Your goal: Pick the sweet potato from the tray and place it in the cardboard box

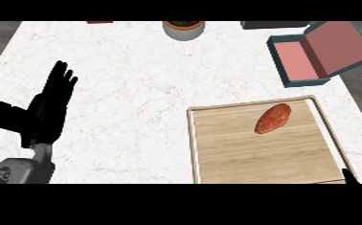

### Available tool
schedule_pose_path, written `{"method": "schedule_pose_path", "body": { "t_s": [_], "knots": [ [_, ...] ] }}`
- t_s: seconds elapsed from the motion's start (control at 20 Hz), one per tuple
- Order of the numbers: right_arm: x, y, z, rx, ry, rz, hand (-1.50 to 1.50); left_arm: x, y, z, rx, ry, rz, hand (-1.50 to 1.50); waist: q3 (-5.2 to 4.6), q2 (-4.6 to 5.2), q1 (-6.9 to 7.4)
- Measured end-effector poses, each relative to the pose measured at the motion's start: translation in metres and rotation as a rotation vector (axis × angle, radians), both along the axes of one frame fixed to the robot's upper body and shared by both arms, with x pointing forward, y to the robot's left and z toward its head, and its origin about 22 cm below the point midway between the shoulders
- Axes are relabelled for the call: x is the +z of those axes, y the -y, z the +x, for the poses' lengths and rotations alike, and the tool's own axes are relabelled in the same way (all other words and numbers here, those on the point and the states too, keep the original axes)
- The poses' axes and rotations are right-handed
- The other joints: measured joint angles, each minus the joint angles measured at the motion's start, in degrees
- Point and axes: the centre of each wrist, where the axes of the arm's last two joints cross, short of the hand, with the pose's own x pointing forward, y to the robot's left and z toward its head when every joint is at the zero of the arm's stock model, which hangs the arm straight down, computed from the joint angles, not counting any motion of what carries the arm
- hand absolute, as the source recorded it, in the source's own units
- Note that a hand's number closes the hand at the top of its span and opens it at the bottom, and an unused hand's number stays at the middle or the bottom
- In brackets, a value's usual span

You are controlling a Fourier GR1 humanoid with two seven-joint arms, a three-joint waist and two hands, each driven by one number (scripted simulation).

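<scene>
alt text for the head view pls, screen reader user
A sweet potato lies on a wooden tray at lower right, untouched; an open box with a pink inside sits beyond it. The left hand rests open at the left.

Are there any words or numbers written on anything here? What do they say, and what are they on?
None: no words, numbers or signs can be read.
The cardboard box has plain teal outsides and a pink inside.
The wooden tray and the sweet potato carry no label.
The pot at the counter's far edge is plain grey.
The left hand is plain black.
</scene>
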Motion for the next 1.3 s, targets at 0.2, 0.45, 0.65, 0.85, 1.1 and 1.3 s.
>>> {"method": "schedule_pose_path", "body": {
  "t_s": [0.2,0.45,0.65,0.85,1.1,1.3],
  "knots": [
    [0.020,-0.011,-0.022,0.108,-0.153,0.080,-1.50,0.003,0.008,0.001,-0.032,0.012,-0.013,0.00,-0.06,0.62,1.67],
    [0.070,-0.030,-0.025,0.192,-0.263,0.206,-1.50,0.007,0.018,-0.002,-0.057,0.017,-0.016,0.00,0.01,0.84,3.25],
    [0.118,-0.044,-0.008,0.235,-0.267,0.239,-1.50,0.008,0.019,-0.001,-0.067,0.013,-0.025,0.00,0.13,0.92,3.94],
    [0.145,-0.060,0.013,0.286,-0.241,0.223,-1.50,0.007,0.023,-0.005,-0.070,0.009,-0.022,0.00,0.22,0.86,4.28],
    [0.152,-0.068,0.038,0.312,-0.238,0.206,-1.50,0.011,0.022,-0.003,-0.065,0.010,-0.027,0.00,0.29,0.79,4.14],
    [0.148,-0.074,0.052,0.304,-0.266,0.214,-1.50,0.012,0.021,-0.004,-0.066,0.015,-0.025,0.00,0.32,0.79,4.18]
  ]
}}
